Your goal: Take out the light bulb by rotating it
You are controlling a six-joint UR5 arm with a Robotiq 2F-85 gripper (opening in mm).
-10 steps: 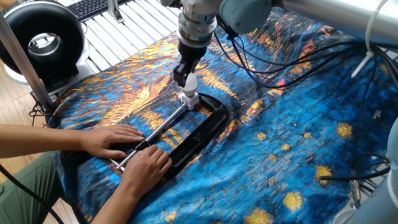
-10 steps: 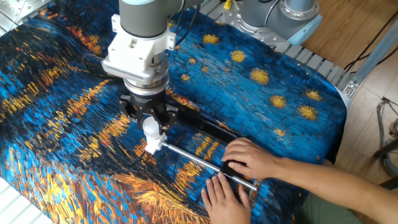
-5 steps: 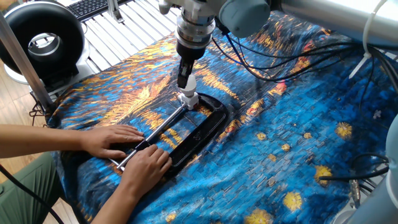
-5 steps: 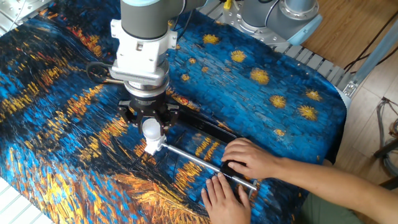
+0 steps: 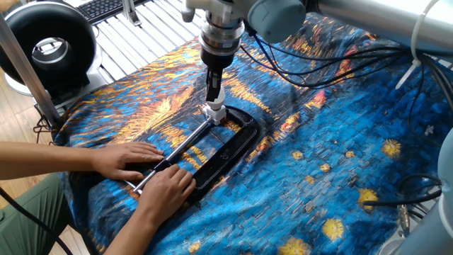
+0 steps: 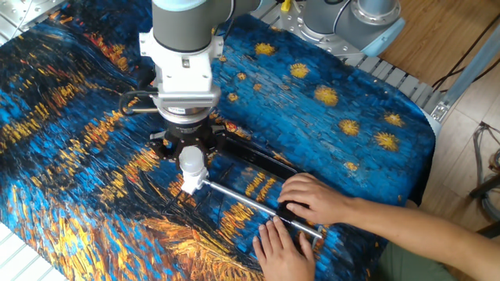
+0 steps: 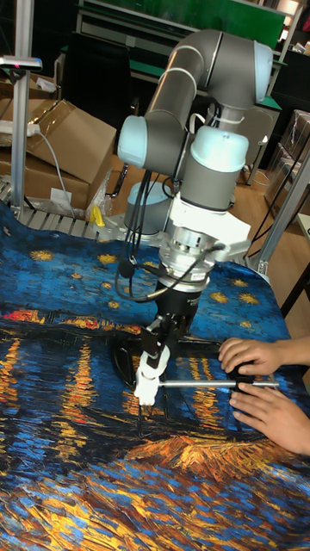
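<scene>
Tall fixed view: black two-finger gripper (image 7: 156, 349) is clamping the small white frosted globe bulb (image 7: 153, 360).
Bulb: is standing upright in a white cube-like socket (image 6: 190, 186).
Socket: is sitting on a silver metal rod (image 6: 250, 204).
Hands: are pressing the rod's far end (image 5: 145, 172).
</scene>
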